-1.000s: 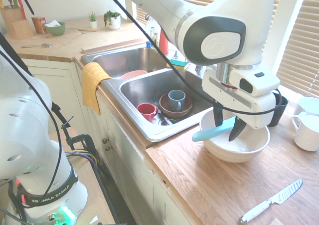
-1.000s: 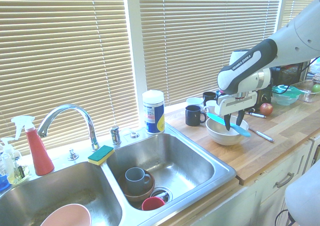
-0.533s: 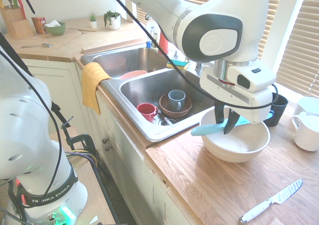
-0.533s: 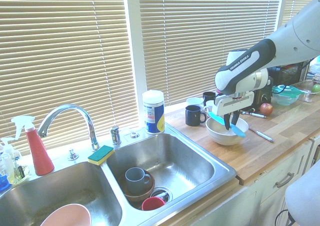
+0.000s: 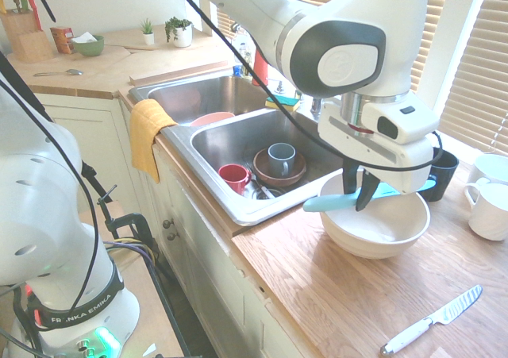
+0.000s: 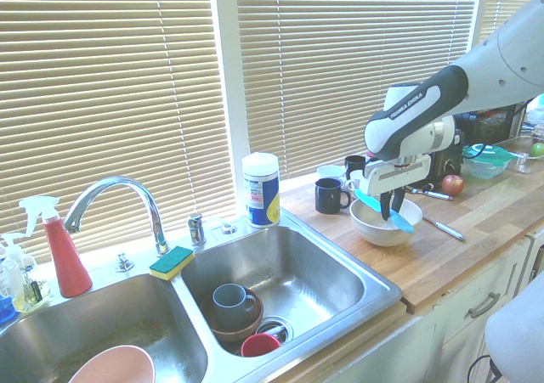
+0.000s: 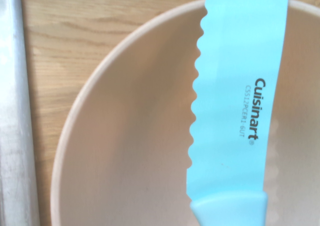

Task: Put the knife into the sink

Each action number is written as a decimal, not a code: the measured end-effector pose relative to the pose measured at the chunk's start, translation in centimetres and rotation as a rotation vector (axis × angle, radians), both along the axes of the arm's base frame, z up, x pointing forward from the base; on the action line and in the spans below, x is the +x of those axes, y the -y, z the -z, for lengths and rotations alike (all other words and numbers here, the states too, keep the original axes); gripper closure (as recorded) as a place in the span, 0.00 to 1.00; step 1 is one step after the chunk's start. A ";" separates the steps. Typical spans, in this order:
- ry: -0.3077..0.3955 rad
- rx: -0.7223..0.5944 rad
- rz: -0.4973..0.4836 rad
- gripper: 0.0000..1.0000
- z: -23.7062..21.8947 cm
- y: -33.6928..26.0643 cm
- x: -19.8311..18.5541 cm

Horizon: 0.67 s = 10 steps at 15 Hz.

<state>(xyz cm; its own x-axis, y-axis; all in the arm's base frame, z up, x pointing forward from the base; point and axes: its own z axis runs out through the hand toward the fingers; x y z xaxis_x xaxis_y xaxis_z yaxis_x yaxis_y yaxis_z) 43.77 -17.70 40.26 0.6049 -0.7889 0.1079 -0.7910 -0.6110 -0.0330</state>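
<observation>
At the lower right of the first exterior view, a steel-bladed knife with a white handle (image 5: 430, 321) lies on the pale wooden bench (image 5: 298, 267). Behind it sits a round off-white bowl (image 5: 377, 235). The claw (image 5: 355, 200) is closed on the light blue plastic knife (image 5: 325, 204), holding it across the bowl, its handle reaching past the rim towards the picture's left; whether it touches the rim, I can't tell. In the wrist view, its blade shows a wavy serrated edge and "Cuisinart" lettering. A white mug (image 5: 487, 215) stands at the right edge, with a black mug (image 5: 442, 177) behind the bowl.

Mid-frame is the stainless steel double sink (image 5: 274, 211). Its nearer basin holds a red mug (image 5: 233, 178) and a blue-grey mug (image 5: 281, 159) in a brown bowl (image 5: 296, 175); a pink bowl (image 5: 212, 118) sits in the farther basin. At the upper left is a green bowl (image 5: 89, 48).
</observation>
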 end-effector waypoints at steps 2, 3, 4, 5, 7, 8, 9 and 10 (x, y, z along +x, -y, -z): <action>0.026 0.000 0.007 1.00 -1.6 0.2 0.4; 0.041 0.000 0.010 1.00 -2.7 0.2 0.5; 0.055 0.000 0.013 1.00 -3.9 0.3 0.4; 0.070 -0.001 0.016 1.00 -5.0 0.3 0.3; 0.090 0.003 0.016 1.00 -7.2 0.1 -0.3; 0.097 0.005 0.007 1.00 -8.2 -0.3 -0.6; 0.103 0.004 -0.012 1.00 -9.2 -1.4 -0.9; 0.109 0.004 -0.038 1.00 -10.3 -3.0 -1.0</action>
